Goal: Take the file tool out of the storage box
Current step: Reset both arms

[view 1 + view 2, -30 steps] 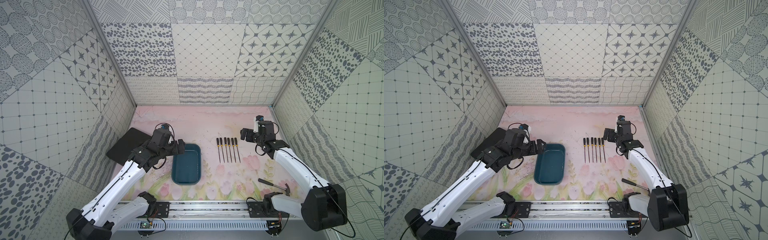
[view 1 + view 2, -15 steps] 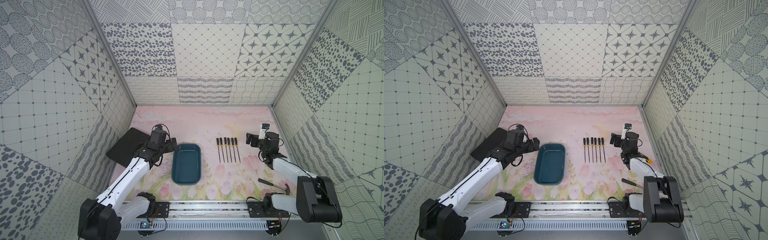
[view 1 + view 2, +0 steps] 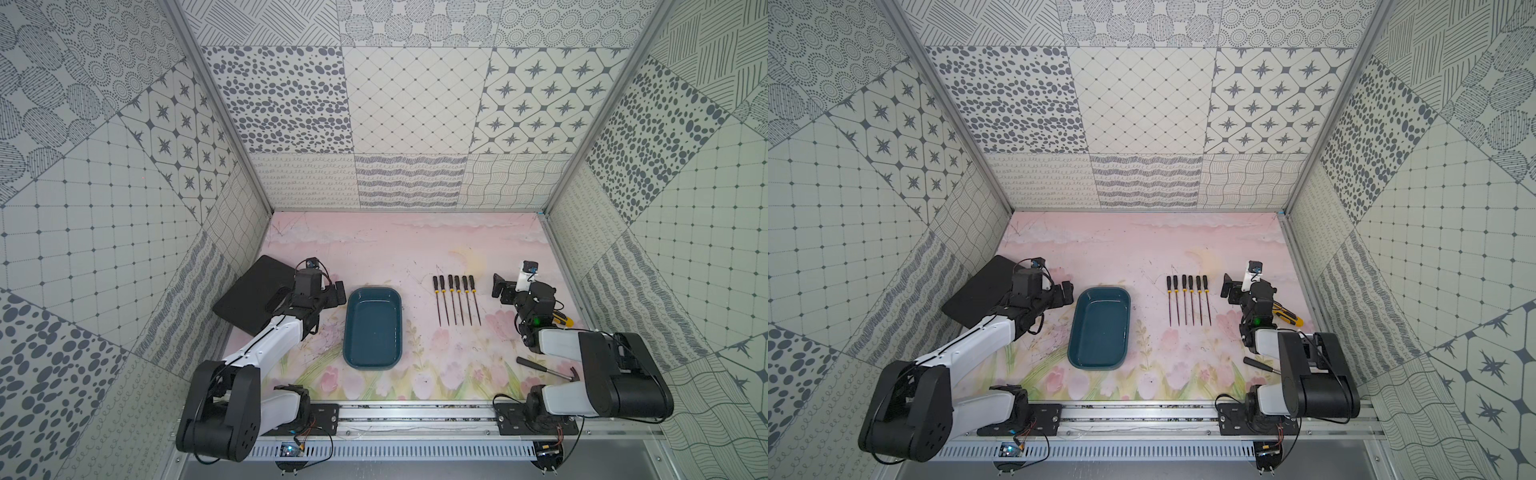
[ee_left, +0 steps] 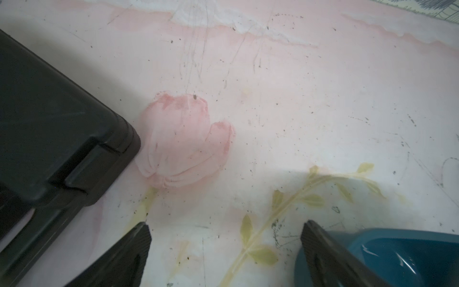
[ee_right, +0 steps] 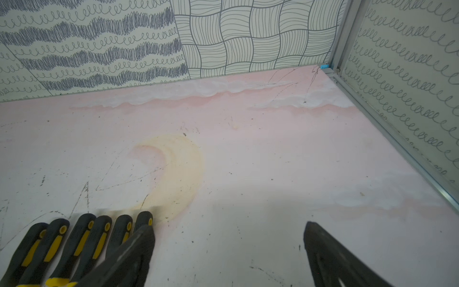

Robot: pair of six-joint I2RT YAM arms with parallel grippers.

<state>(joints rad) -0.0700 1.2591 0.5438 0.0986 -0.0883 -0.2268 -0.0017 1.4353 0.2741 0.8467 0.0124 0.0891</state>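
The storage box (image 3: 374, 290), a dark teal shallow tray, sits mid-table in both top views (image 3: 1105, 289), and nothing shows inside it. Several file tools (image 3: 455, 299) with black-and-yellow handles lie side by side on the mat to its right (image 3: 1187, 300). My left gripper (image 3: 335, 294) hangs open just left of the box's far corner. In the left wrist view it (image 4: 226, 223) is over bare mat, with the box (image 4: 402, 251) beside one finger. My right gripper (image 3: 502, 290) is open and empty, right of the files. In its wrist view (image 5: 228, 226) the file handles (image 5: 82, 236) lie beside one finger.
A closed black case (image 3: 253, 299) lies against the left wall behind my left arm. A hammer (image 3: 548, 368) and a yellow utility knife (image 3: 564, 320) lie near my right arm. Patterned walls close in three sides.
Both arms have folded back toward the front rail. The left gripper drew left off the box's corner, and the right gripper moved right and lower, away from the files. Both stayed open.
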